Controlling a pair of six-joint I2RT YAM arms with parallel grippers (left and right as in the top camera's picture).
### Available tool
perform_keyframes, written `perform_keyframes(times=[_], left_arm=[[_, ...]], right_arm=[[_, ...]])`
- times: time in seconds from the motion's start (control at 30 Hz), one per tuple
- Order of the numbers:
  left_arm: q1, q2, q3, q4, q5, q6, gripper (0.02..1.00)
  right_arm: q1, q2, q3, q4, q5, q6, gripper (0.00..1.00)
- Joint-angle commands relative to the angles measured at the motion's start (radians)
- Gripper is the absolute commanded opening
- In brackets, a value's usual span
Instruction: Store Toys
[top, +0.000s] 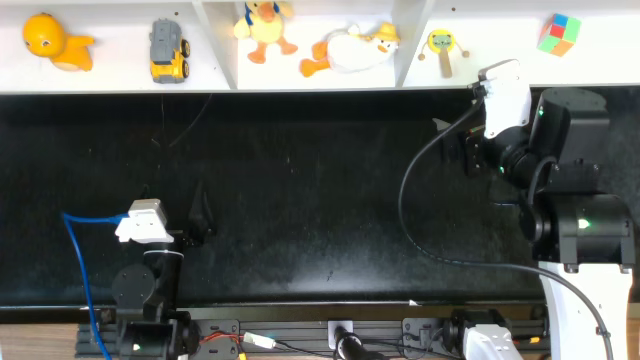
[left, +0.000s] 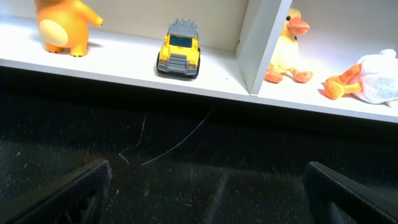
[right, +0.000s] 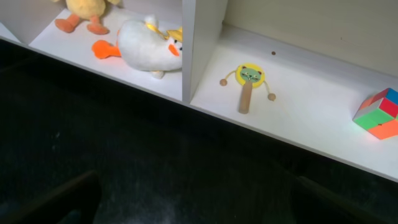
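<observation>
All the toys sit in a white shelf (top: 320, 80) along the far side of the black mat. From left to right they are an orange figure (top: 55, 42), a yellow truck (top: 167, 52), a yellow plush duck (top: 265, 28), a white plush duck (top: 352, 50), a small rattle drum (top: 442, 48) and a colourful cube (top: 559, 33). My left gripper (left: 208, 199) hangs open and empty over the mat, facing the truck (left: 179, 56). My right gripper (right: 193, 205) is open and empty too, just in front of the compartment with the rattle drum (right: 247, 84) and cube (right: 380, 113).
Upright white dividers (left: 264, 43) split the shelf into compartments. The black mat (top: 300, 200) covers the table between the shelf and the arm bases. A blue cable (top: 82, 260) loops beside the left arm's base.
</observation>
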Motion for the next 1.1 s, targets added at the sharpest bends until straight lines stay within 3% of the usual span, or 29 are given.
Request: perform_keyframes(times=[0.03,0.3,0.67,0.93,1.1], left_arm=[[-0.002,-0.011,-0.005,0.002,-0.001,-0.009,0.998],[-0.002,-0.011,-0.005,0.002,-0.001,-0.009,0.998],[-0.002,-0.011,-0.005,0.002,-0.001,-0.009,0.998],[-0.002,-0.011,-0.005,0.002,-0.001,-0.009,0.998],[-0.002,-0.011,-0.005,0.002,-0.001,-0.009,0.998]], right_arm=[[0.003,0.000,0.003,0.003,-0.004,0.003,0.996],[0.003,-0.048,0.000,0.003,-0.004,0.003,0.996],[0.010,-0.322,-0.151,0.060,0.010,-0.021,0.993],[0.084,-0.628,-0.573,0.396,0.011,0.164,0.993],[0.121,-0.825,-0.824,0.591,0.093,0.327,0.996]])
